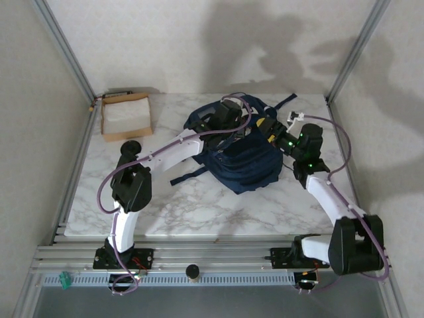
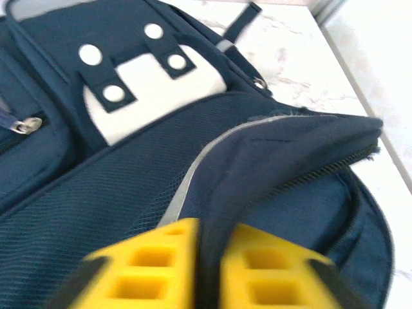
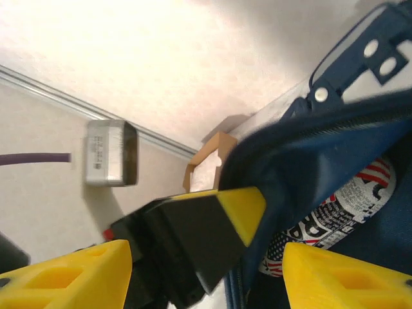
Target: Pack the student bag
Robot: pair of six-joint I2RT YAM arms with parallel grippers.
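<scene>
Your large navy blue fabric backpack (image 1: pixel 248 165) lies mid-way across the white marbled table (image 1: pixel 199 212). The left end effector (image 2: pixel 209 257) is clamped on its zip edge and the right end effector (image 3: pixel 206 277) is spread apart at the mouth. A flag-printed item (image 3: pixel 351 203) sits inside, so closing likely remains.

The left hand (image 2: pixel 206 273) had its yellow fingers (image 2: pixel 148 270) blurred and cut off at the lower edge, along with the fold of the student bag (image 2: pixel 129 187) between them. Ahead of the right hand (image 3: pixel 206 273), a stars-and-stripes item (image 3: pixel 351 203) lay half hidden under the bag's rim, lettering unreadable; a cardboard box (image 3: pixel 217 143) beyond was mostly covered.
</scene>
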